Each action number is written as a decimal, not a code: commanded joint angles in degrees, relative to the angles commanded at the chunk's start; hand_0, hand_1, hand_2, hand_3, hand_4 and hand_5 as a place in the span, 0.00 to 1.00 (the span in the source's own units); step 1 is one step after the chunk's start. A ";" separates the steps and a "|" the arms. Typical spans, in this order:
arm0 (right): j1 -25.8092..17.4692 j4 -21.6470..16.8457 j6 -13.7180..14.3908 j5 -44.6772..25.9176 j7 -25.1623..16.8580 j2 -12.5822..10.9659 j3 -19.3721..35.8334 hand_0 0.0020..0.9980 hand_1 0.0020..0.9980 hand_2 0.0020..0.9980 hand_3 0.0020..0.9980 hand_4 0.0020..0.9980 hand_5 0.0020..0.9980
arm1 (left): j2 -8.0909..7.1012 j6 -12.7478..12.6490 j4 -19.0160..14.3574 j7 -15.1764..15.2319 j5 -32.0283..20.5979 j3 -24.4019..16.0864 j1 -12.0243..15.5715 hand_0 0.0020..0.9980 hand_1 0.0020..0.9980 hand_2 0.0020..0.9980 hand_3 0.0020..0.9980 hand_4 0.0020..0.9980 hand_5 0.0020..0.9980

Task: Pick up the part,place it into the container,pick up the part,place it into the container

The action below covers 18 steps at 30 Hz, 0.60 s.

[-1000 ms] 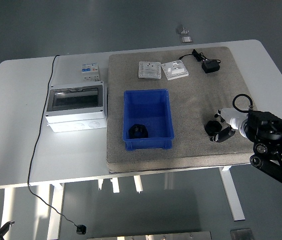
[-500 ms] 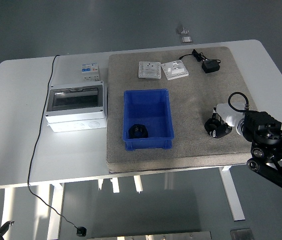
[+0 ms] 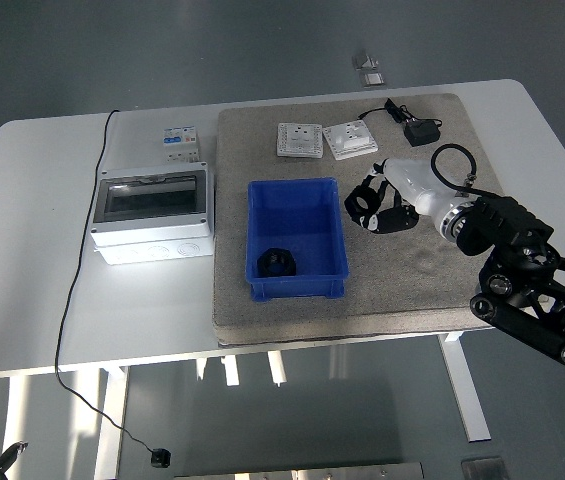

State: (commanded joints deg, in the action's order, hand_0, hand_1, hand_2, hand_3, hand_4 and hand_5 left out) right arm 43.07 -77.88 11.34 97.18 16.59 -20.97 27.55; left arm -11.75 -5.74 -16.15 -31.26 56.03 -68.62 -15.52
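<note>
Over on your left the white table (image 3: 42, 260) carries a grey enclosure box (image 3: 152, 215) with a dark window, a small breaker unit (image 3: 182, 143) behind it and a black cable (image 3: 80, 290) trailing off the near edge. Moving in, the beige mat (image 3: 402, 280) holds the blue container (image 3: 297, 240), and there's one black part (image 3: 276, 263) already sitting in its near end. That puts you, by my read, on the second carry: your right hand (image 3: 377, 208) is just beside the container's right wall, fingers curled around the second black part (image 3: 362, 207), held above the mat. Next you'll want to bring it on leftward over the rim and only let go once it's above the open bin, clear of the wall. Behind, two white socket plates (image 3: 325, 140) and a black adapter (image 3: 422, 131) sit at the mat's far edge. Only the tips of your left hand are in view. Around it all, a plain grey floor, and the table's white legs show below.
</note>
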 joint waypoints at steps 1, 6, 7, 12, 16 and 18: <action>0.71 0.33 0.26 -1.21 -1.27 0.73 -1.00 0.44 0.33 0.40 0.45 0.38 0.06 | 0.02 0.00 -0.01 -0.03 0.04 0.00 -0.03 0.70 0.71 0.74 0.82 0.89 0.89; 4.15 3.11 -1.95 -5.06 -5.88 3.66 -6.92 0.53 0.36 0.42 0.46 0.39 0.06 | 0.03 -0.11 -0.02 0.05 -0.37 0.35 -0.20 0.70 0.71 0.73 0.82 0.89 0.89; 4.62 3.49 -2.20 -4.82 -6.14 4.04 -7.71 0.53 0.36 0.42 0.46 0.39 0.06 | 0.02 -0.14 -0.02 0.10 -0.49 0.43 -0.19 0.70 0.71 0.73 0.82 0.89 0.89; 7.27 5.47 -3.57 -3.22 -6.37 6.42 -11.39 0.64 0.43 0.52 0.59 0.39 0.06 | -0.01 -0.22 -0.01 0.22 -0.65 0.61 -0.25 0.70 0.71 0.73 0.82 0.89 0.89; 8.56 7.29 -5.26 -4.10 -6.42 7.89 -12.83 0.78 0.70 0.72 0.71 0.42 0.07 | -0.05 -0.28 0.00 0.32 -0.79 0.81 -0.37 0.70 0.71 0.73 0.82 0.89 0.89; 8.80 8.18 -5.76 -4.65 -6.49 8.36 -13.03 0.78 0.70 0.72 0.71 0.42 0.07 | -0.06 -0.30 0.02 0.36 -0.83 0.85 -0.41 0.70 0.71 0.73 0.82 0.89 0.89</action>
State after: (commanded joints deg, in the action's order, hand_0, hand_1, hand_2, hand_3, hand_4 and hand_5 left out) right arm 51.87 -69.70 5.58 92.53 10.09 -12.61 14.52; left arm -11.81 -6.04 -16.13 -30.90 55.20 -67.77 -15.94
